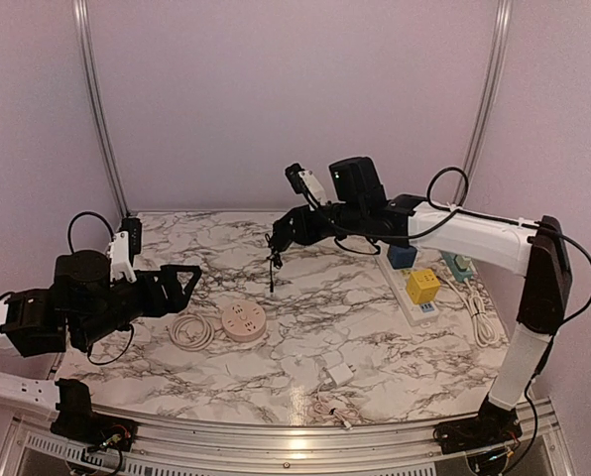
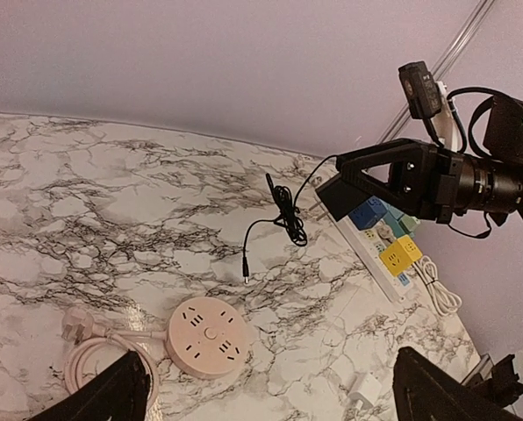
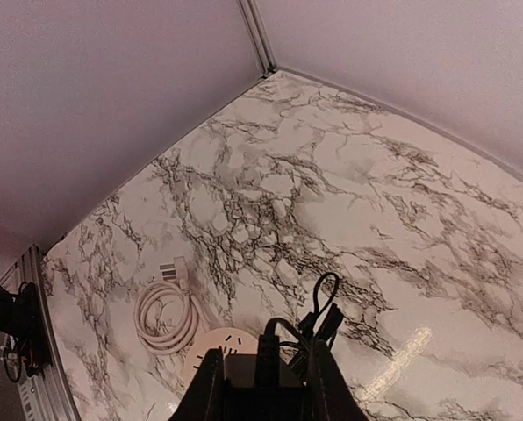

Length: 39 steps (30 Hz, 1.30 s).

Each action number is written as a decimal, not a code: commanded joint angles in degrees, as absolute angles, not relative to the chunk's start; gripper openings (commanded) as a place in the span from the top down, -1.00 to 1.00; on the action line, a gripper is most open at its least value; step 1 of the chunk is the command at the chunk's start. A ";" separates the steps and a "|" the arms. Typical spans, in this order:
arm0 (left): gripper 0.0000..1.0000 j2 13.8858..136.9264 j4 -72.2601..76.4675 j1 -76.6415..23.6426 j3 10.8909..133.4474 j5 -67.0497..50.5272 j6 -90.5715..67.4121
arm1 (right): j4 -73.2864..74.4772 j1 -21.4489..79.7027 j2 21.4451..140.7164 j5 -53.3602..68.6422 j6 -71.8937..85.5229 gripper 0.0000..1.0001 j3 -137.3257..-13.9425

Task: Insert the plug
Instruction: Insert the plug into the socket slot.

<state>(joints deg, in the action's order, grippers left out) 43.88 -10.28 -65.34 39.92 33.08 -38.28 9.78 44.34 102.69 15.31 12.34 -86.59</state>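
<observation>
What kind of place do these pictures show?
Probably a robot test booth, not a home: plain walls on aluminium posts enclose a marble-patterned table, with a round power strip and a long power strip laid out.

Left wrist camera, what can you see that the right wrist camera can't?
Only the left wrist camera shows the white power strip with its yellow cube and blue cube. Only the right wrist camera shows the table's far-left corner, with the post where the walls meet. Both show the round pink socket, the coiled cord beside it, and the dangling black cable.
</observation>
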 commanded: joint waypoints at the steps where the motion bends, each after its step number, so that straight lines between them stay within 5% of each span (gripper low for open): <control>1: -0.98 44.87 -13.10 -65.13 42.71 33.32 -36.94 | 10.18 43.71 100.50 13.44 10.47 1.00 -89.85; 12: -0.98 45.42 -19.96 -65.13 50.26 34.08 -34.25 | 11.84 42.94 106.42 14.36 10.28 1.00 -97.92; 39: -0.98 50.57 -11.47 -65.06 42.25 34.21 -36.34 | 19.59 42.45 106.34 12.94 4.17 1.00 -96.77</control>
